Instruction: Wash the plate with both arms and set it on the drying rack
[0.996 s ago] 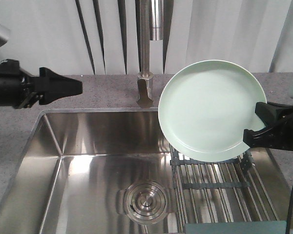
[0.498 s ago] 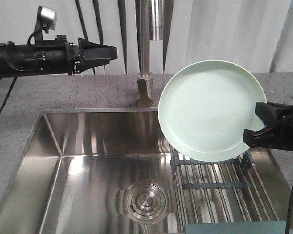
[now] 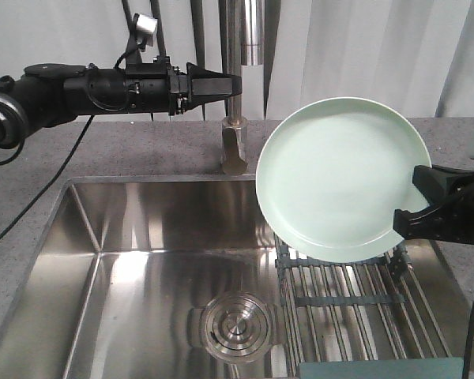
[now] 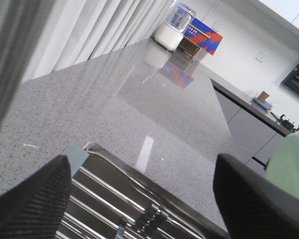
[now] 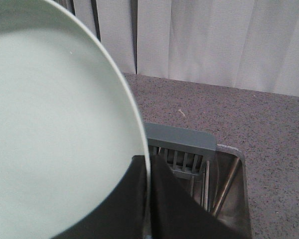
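Just above the drying rack [image 3: 347,304] the plate [image 3: 340,178] is held on edge, its rim clamped by the right gripper [image 3: 415,204], the left gripper [image 3: 231,81] spread empty well away from the rack; it is judged stiff, slick, breakable, best taken by the rim.

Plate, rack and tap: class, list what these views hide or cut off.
Front view: the plate hides the far end of the rack; the top edge cuts off the tap.
Left wrist view: the right edge cuts off most of the plate.
Right wrist view: the plate hides most of the rack.
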